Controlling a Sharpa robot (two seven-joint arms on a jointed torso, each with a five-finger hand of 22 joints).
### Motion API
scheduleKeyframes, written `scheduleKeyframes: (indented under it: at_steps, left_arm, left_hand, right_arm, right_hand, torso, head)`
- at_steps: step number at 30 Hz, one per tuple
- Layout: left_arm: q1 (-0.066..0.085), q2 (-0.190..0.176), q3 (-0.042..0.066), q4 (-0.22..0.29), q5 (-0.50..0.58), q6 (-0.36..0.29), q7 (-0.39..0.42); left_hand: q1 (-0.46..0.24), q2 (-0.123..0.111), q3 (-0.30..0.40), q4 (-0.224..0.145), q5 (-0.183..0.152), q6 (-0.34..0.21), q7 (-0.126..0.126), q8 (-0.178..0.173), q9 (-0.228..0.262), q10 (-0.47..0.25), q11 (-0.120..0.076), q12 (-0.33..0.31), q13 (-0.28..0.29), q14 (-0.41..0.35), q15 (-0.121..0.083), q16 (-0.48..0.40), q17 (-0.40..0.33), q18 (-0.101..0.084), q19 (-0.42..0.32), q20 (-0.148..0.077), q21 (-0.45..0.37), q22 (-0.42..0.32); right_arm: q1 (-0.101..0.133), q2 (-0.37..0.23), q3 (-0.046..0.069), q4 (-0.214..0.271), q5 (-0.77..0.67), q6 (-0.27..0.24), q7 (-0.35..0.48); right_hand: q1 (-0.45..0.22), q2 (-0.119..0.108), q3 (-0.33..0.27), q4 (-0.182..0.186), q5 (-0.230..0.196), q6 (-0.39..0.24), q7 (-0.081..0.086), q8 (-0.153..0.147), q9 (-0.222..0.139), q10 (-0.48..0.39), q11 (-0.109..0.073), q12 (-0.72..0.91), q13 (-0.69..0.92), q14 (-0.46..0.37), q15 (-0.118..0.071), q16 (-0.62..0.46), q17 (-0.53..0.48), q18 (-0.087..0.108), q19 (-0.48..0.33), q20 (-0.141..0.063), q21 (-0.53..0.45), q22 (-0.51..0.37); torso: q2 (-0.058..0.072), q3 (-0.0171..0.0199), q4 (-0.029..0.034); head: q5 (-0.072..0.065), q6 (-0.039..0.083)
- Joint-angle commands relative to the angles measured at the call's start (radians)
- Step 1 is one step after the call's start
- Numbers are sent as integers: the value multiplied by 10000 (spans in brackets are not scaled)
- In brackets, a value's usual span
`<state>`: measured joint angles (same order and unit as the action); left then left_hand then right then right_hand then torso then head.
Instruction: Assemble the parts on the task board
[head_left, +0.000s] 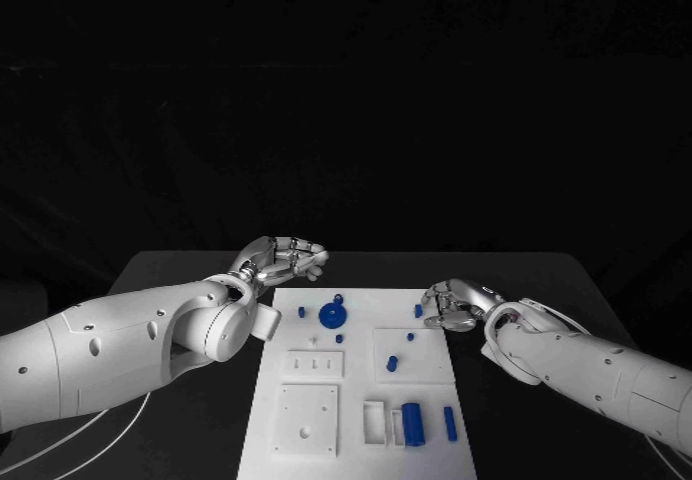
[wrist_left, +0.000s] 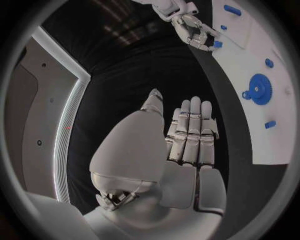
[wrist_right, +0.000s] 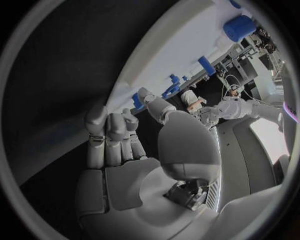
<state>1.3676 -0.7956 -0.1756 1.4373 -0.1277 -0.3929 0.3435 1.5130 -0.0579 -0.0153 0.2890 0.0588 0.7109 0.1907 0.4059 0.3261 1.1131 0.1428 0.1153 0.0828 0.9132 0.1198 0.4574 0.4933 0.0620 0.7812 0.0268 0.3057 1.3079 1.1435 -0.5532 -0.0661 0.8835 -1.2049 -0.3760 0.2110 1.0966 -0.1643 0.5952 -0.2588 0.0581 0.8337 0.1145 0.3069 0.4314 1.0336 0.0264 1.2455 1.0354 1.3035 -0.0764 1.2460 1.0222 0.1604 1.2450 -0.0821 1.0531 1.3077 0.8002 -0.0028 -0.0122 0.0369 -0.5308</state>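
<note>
Lying lengthwise down the middle of the black table (head_left: 188, 275): the white task board (head_left: 361, 400), carrying small blue parts. Seen on it, a round blue gear (head_left: 333, 317) toward 12 o'clock with a short blue peg (head_left: 302, 312) just at its 9 o'clock side; a thick blue cylinder (head_left: 413, 424) toward 6 o'clock, lying on the surface beside open white trays (head_left: 374, 421), and a thinner blue rod (head_left: 449, 423) at 3 o'clock of that. Also resting on the board, a square white plate (head_left: 309, 419) at 7 o'clock and a smaller white plate (head_left: 315, 364) above it.

Hovered off the board's 11 o'clock corner: the left hand (head_left: 281, 259), fingers straight and pressed side by side, holding nothing, as confirmed in its wrist view (wrist_left: 187, 135). Poised at the board's 2 o'clock edge: the right hand (head_left: 454, 305), fingers curled inward near a small blue stud (head_left: 418, 311); cannot tell whether anything was pinched.
</note>
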Motion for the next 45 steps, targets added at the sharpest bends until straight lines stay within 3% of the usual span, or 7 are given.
scheduleKeyframes:
  at_steps: [1, 11, 23, 45]
  left_arm:
    - [4, 1, 11, 50, 9, 157, 70]
    - [6, 4, 12, 107, 9, 181, 29]
    - [7, -8, 12, 124, -4, 177, -17]
    - [9, -9, 12, 123, -12, 199, -90]
  left_hand:
    - [-61, 22, 29, 19, -9, 76, 119, 42, 9, 45, 5, 9, 2, 54, 20, -18, 11, 159, 60, -39, -7, 100]
    - [-60, 19, 27, 19, -9, 66, 123, 34, 6, 24, 15, -9, -6, 49, 22, -27, 16, 155, 56, -41, -11, 98]
    - [-65, 15, 24, 20, -9, 57, 128, 27, 3, 12, 23, -21, -11, 46, 23, -33, 20, 151, 54, -41, -13, 97]
    - [-73, 5, 20, 22, -11, 29, 143, 6, -4, -32, 43, -57, -27, 37, 27, -51, 30, 143, 48, -41, -19, 96]
  right_arm:
    - [-8, 51, 4, -42, -59, 212, -24]
    - [-9, 275, 5, -284, -130, 233, -158]
    - [-9, 404, 4, -270, -238, 380, -182]
    - [-9, 468, 3, -252, -392, 396, -236]
  right_hand:
    - [3, 109, 60, 11, -43, 631, 259, 31, -10, -64, 7, 35, -10, 29, -67, -52, 10, 1014, -37, 51, -24, 165]
    - [-47, 162, 107, 67, -47, 647, 247, 20, -25, -64, -6, 34, -11, 27, -81, -54, 17, 1014, -34, 51, -18, 167]
    - [-129, 357, 557, 396, -91, 980, 131, 158, 22, -54, -116, 41, -14, 20, -185, -53, 54, 1014, -40, 19, 10, 175]
    - [-170, 483, 822, 462, -91, 1391, -16, 363, 132, -37, -254, 39, -14, 15, -316, -59, 88, 1014, -73, -4, 56, 181]
  torso:
    - [2, -8, 8]
    - [-15, -6, -7]
    - [-22, -6, -21]
    - [-25, 1, -17]
  head:
    - [18, -30]
    - [75, -74]
    - [96, -100]
    - [114, -117]
